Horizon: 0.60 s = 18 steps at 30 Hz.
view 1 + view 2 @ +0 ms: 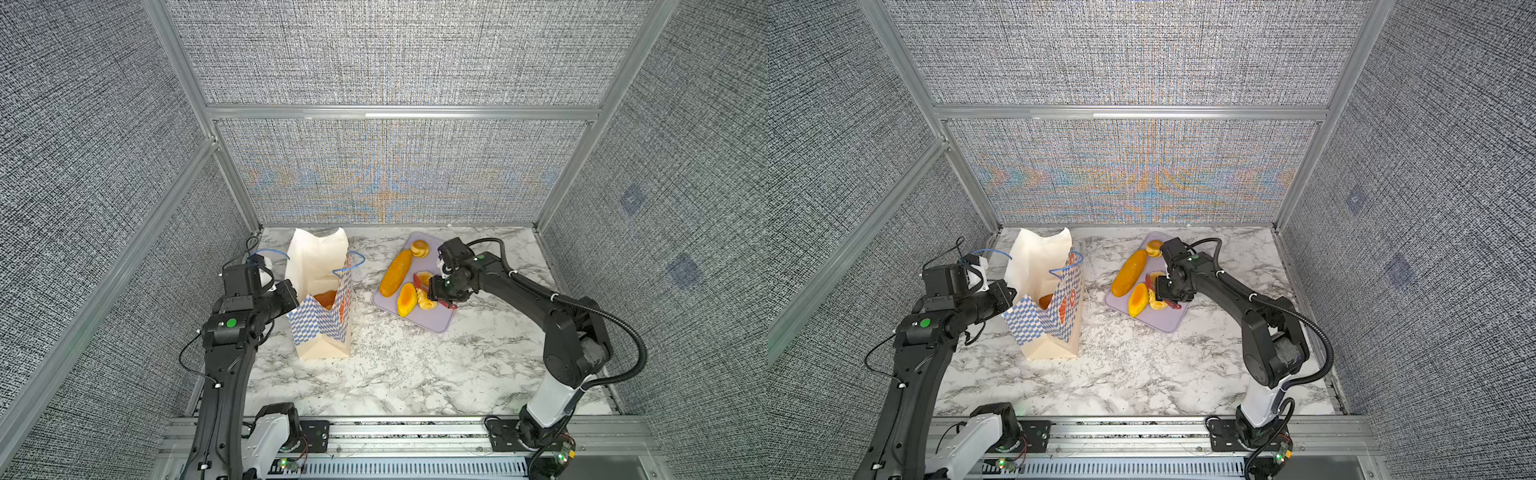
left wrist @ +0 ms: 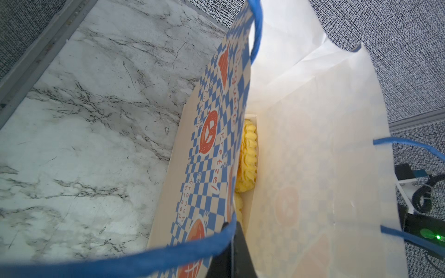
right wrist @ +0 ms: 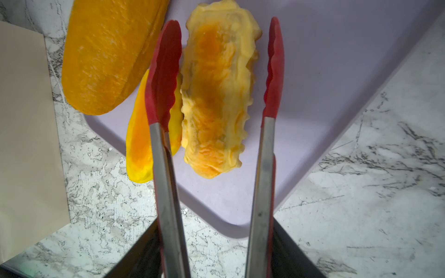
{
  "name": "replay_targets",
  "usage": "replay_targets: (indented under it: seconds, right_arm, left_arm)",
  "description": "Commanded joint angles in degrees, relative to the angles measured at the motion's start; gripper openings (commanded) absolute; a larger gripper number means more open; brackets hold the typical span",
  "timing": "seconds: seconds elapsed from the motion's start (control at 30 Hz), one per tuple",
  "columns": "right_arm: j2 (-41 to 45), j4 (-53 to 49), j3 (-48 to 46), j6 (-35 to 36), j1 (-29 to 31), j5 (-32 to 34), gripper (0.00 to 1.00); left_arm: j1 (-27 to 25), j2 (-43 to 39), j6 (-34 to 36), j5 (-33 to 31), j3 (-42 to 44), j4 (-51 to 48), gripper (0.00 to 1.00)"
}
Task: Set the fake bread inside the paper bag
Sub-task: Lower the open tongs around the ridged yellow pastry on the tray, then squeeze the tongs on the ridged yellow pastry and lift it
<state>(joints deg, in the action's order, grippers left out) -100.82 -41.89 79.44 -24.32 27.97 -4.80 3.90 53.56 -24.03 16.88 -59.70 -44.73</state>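
The left gripper [image 1: 293,299] was clenched on the rim of the paper bag [image 1: 320,332], apparently to keep its mouth open near the back-left corner of the table [image 1: 395,374]. The right gripper [image 1: 434,289] clasped red tongs [image 3: 166,72], their tips straddling fake bread [image 3: 214,96] on the lavender tray [image 3: 325,72]. Another loaf [image 2: 249,154] lay inside the bag.

Both top views look steeply down, sharing the whole marble table [image 1: 395,374]. Left wrist view peers closely into the paper bag [image 2: 313,144]; right wrist view looks along the red tongs [image 3: 166,72] onto the tray [image 3: 337,72].
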Motion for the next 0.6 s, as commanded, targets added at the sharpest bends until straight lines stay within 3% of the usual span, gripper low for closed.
replay_targets:
  seconds: [0.0,0.57]
  right_arm:
    - [0.16,0.65,-0.16,-0.30,0.07,0.75,0.60]
    - [3.51,-0.03,-0.26,-0.05,-0.15,1.98,0.51]
  left_arm:
    - [0.06,0.05,0.45,0.03,0.11,0.46,0.04]
    - [0.06,-0.04,0.43,-0.01,0.09,0.35,0.04]
